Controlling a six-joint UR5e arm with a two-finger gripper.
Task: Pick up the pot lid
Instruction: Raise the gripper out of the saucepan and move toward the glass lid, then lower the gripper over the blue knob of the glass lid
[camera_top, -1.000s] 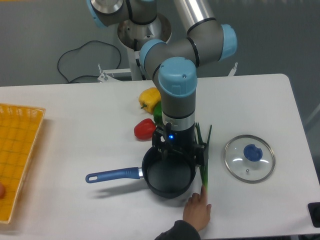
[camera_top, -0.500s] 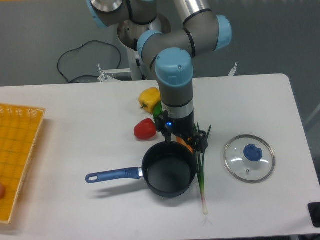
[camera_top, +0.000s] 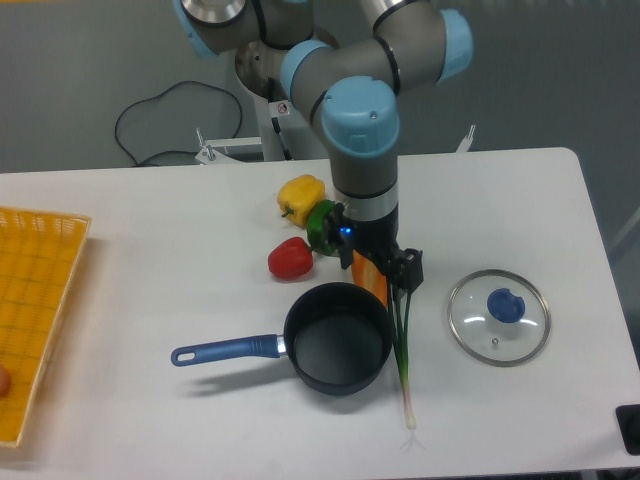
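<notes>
Well, the gripper (camera_top: 378, 268) hangs just right of the frame's middle, pointing down, its two fingers spread apart with nothing gripped between them. Behind them, in the same line of sight, shows an orange object (camera_top: 369, 278); whether the fingers touch it, I cannot tell. From there a long green onion (camera_top: 402, 360) runs down toward the bottom of the frame, its pale root end lowest.

Below and a little left of the fingers sits the black pan (camera_top: 338, 345), its blue handle (camera_top: 228, 350) reaching out to the left. Up and left of the gripper come the vegetables — a red pepper (camera_top: 291, 259), a green one (camera_top: 317, 230) partly hidden by the arm, and a yellow one (camera_top: 301, 196) above them.

Farther out, right of centre, the pot lid (camera_top: 475, 328) lies on the white table (camera_top: 150, 300), well apart from the gripper, clear glass with a metal rim and a blue knob (camera_top: 506, 306) upward. At the left edge stands a yellow basket (camera_top: 45, 300) — cut off by the frame — and at the lower right edge, part of a black object (camera_top: 630, 428).
</notes>
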